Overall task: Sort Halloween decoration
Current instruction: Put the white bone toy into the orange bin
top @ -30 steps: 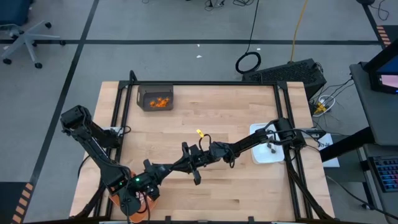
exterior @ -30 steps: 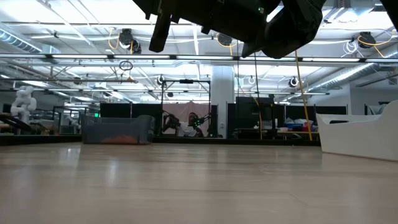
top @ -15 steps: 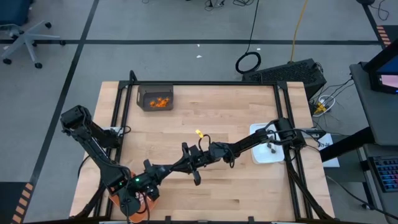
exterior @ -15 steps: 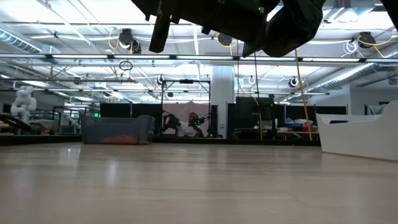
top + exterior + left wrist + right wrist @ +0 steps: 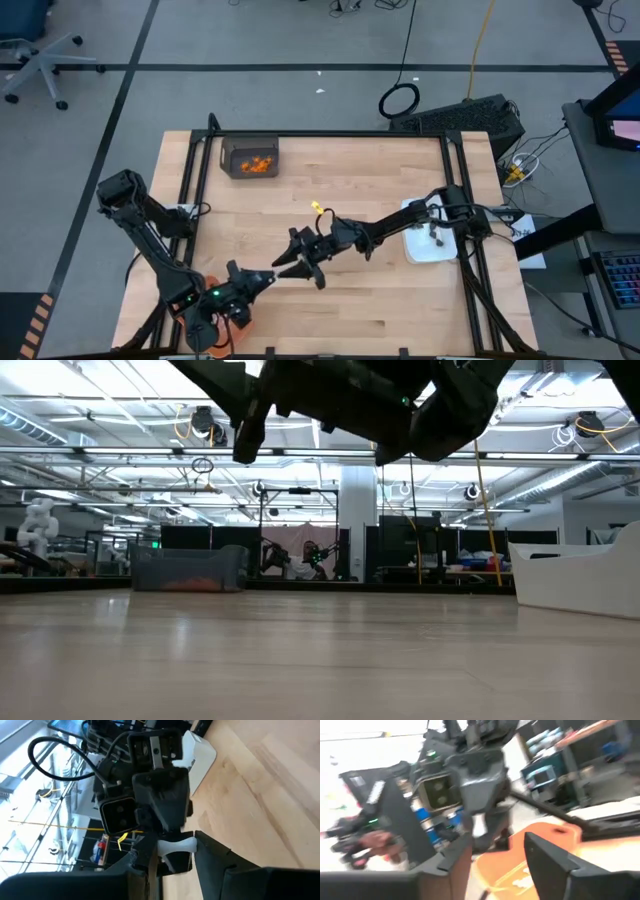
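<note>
Meeting tip to tip above the wooden surface (image 5: 380, 170), the robot's two arms face each other just toward 7 o'clock of its middle. The left end effector (image 5: 262, 281) reaches in from the 7 o'clock corner and is partly closed on a small white stick (image 5: 176, 848), which sits crosswise between its two dark fingers (image 5: 215, 856). The right end effector (image 5: 287, 265), stretched across from 3 o'clock, points straight at it. Its fingers (image 5: 547, 855) stand apart with nothing between them, their tips just beside the stick.

Beneath the left arm, at the 7 o'clock corner, lies an orange tray (image 5: 552, 862); a few pale pieces (image 5: 521, 882) show on its floor, though their kind is too blurred to tell. At 11 o'clock a grey bin (image 5: 228, 158) holds a small heap of orange bits (image 5: 259, 165). A white dish (image 5: 428, 252) rests at the 3 o'clock edge, under the right arm's rear joints; what it holds cannot be made out.

Seen from surface height, both arms hang high, well clear of the bare wood, with the bin far off to one side and the dish at the other.
</note>
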Motion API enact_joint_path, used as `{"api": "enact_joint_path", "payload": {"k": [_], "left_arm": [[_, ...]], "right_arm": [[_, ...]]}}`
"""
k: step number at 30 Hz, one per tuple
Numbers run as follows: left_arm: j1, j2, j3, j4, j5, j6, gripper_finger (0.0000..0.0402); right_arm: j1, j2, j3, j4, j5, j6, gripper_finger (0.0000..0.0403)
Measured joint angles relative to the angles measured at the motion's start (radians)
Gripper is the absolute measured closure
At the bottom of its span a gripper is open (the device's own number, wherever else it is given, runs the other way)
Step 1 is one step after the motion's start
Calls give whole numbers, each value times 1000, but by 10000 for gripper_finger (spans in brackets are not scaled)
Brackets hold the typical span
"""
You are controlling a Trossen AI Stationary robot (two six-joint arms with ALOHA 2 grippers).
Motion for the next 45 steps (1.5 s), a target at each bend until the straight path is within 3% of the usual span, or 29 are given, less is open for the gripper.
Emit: {"api": "enact_joint_path", "payload": {"k": [7,12,16,23,29,32,37,41,45], "left_arm": [[-15,0,0,-5,-2,-77,304],[-29,0,0,4,-3,-156,304],[-34,0,0,4,-3,-241,305],[-35,0,0,6,-3,-280,305],[-35,0,0,7,-2,-278,305],[-35,0,0,11,-3,-278,305],[-35,0,0,11,-2,-212,305],[-32,0,0,3,-2,16,305],[-29,0,0,1,-4,173,303]], "right_arm": [[4,0,0,-12,-221,50,203],[50,-4,-1,-165,-232,-31,203],[88,-52,-2,-424,-141,-148,203],[184,-205,-2,-918,159,-351,203],[311,-328,-4,-1158,343,-472,203],[381,-359,-53,-1151,441,-509,203],[456,-343,-182,-928,600,-534,203],[466,-314,-266,-700,687,-573,203],[442,-308,-304,-583,725,-600,203]]}}
